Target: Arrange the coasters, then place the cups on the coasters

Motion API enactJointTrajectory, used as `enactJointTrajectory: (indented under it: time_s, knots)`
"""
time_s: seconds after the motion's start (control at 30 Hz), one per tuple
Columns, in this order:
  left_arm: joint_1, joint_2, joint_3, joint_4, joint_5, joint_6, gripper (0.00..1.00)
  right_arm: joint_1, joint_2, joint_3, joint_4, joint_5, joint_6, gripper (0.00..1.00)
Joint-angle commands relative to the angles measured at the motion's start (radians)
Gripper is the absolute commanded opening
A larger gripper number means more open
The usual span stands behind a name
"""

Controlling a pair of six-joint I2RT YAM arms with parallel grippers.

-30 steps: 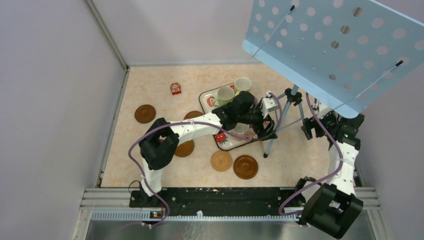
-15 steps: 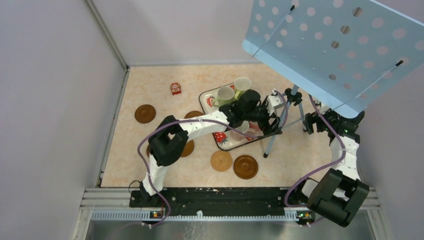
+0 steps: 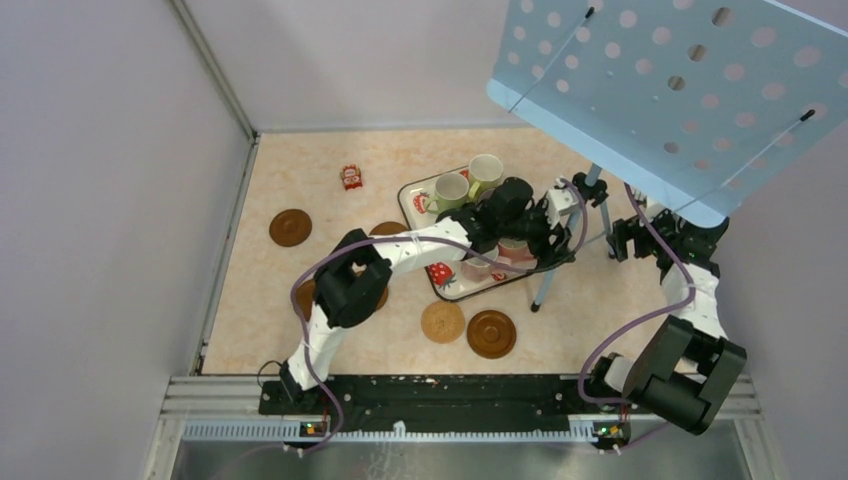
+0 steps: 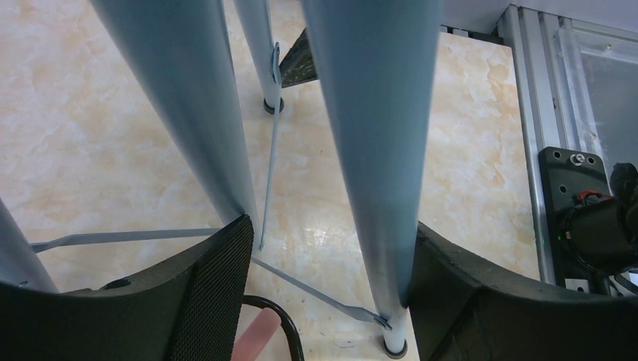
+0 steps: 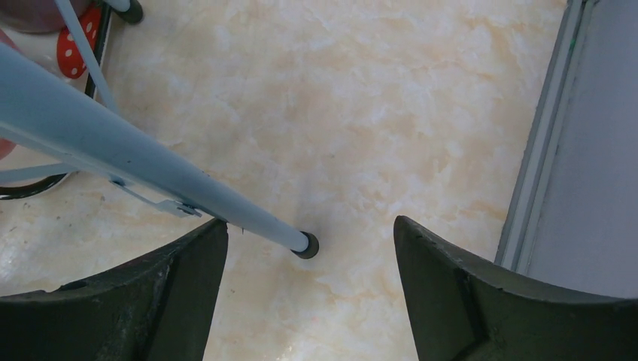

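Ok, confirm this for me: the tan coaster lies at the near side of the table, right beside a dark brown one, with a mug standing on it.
One detail is wrong: the tan coaster carries no mug; it is bare. The rest holds: it lies at the near side of the table, right beside a dark brown coaster. The top external view shows this.

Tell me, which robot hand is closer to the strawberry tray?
Left. The left gripper hangs at the tray's right edge; the right gripper sits farther right, beyond the stand's legs.
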Motion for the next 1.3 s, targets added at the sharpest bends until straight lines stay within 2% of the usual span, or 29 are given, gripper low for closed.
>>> enactJointTrajectory:
  time_s: [0.0,0.27,0.6,1.07,1.27]
  knots:
    - [0.003,0.04,0.075,0.067,-0.033,0.0,0.76,-0.007,0.025,0.071,0.122,-0.015,0.02,0.8]
    - [0.002,0.114,0.165,0.074,-0.087,0.011,0.8,-0.017,0.094,0.12,0.189,0.004,0.069,0.8]
    - [0.007,0.228,0.322,0.076,-0.175,0.037,0.88,-0.046,0.154,0.184,0.17,-0.004,0.043,0.8]
    - [0.01,0.383,0.516,0.089,-0.246,0.047,0.93,-0.072,0.108,0.196,-0.039,-0.02,-0.046,0.8]
    - [0.009,0.374,0.524,0.096,-0.216,0.028,0.98,-0.08,0.056,0.186,-0.112,-0.021,-0.047,0.8]
